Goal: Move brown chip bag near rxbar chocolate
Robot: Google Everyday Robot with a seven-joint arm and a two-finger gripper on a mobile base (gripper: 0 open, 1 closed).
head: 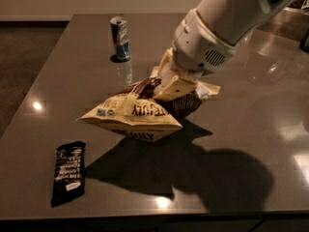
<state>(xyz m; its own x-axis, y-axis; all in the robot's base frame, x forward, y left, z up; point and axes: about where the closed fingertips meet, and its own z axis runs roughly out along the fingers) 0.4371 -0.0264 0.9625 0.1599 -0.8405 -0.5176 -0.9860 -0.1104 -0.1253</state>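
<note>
1. Looking at a large crinkly cream-yellow and brown chip bag (133, 117) with "JULY" lettering, pinched at its rear top edge by the robot's cream two-finger gripper (173, 90) on the end of a fat white arm (227, 18)
2. Clamped tight on the bag's crumpled back corner, as far as can be told, with the fingers half buried in the folds. Makes sense as a grip: grabs a ridge of loose foil rather than trying to span the whole puffy body
3. Seems to be carried just clear of the dark grey tabletop (63, 81), going by the wide shadow (193, 173) spread beneath and to the right. Hangs nose-down and tilted toward the near left, probably from being held at one end only and sagging at the free end
4. Sits roughly mid-table right now, its near-left tip already close to the small flat black chocolate bar wrapper with white lettering (69, 172) lying flat near the front left edge
5. Also worth noting a slim blue-silver can (120, 38) standing upright at the back left, well apart from both and off the straight line to the bar, so probably no bother
6. Reads as mid-transport: picked up, not yet delivered. Needs a sweep toward the near left, then a set-down just beside the bar without landing on top of it
7. Could go wrong by slipping out of such a small pinch of slick foil, or by nudging the light bar with the drooping free end on the way down
</note>
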